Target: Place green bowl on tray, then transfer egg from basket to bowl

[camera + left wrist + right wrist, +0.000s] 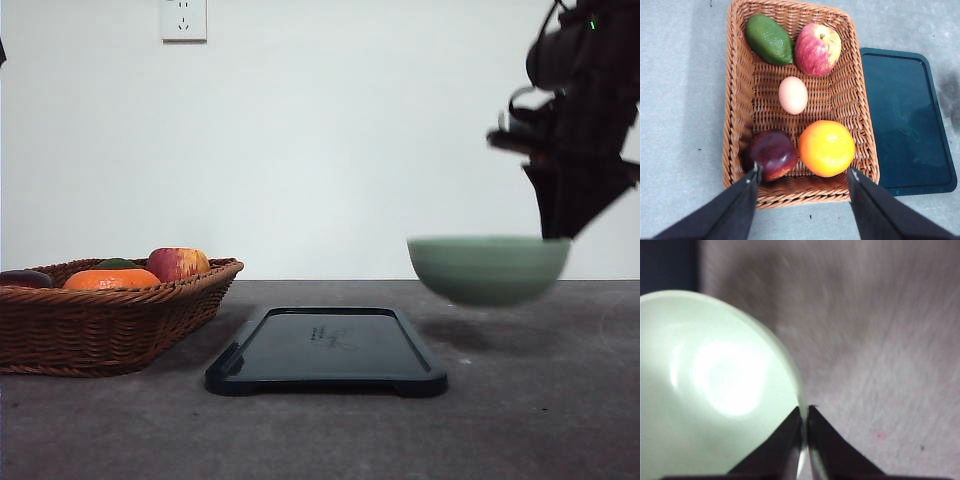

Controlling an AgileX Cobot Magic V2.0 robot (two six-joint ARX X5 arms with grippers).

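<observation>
Spread wide and holding nothing, my left gripper hangs over the basket, where the egg lies mid-floor, an apple at its 1 o'clock and an orange at its 5. Centre-table sits the tray, bare. At its 2 o'clock my right gripper pinches the green bowl by its rim, clear of the table.

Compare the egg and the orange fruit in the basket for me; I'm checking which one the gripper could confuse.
The egg is pale pinkish-tan and oval; the orange fruit is bright orange and round. The egg is clearly smaller than the orange fruit. The egg lies near the middle of the basket, touching nothing else, while the orange fruit sits in a corner beside a dark red fruit. Both rest loose on the basket floor.
</observation>
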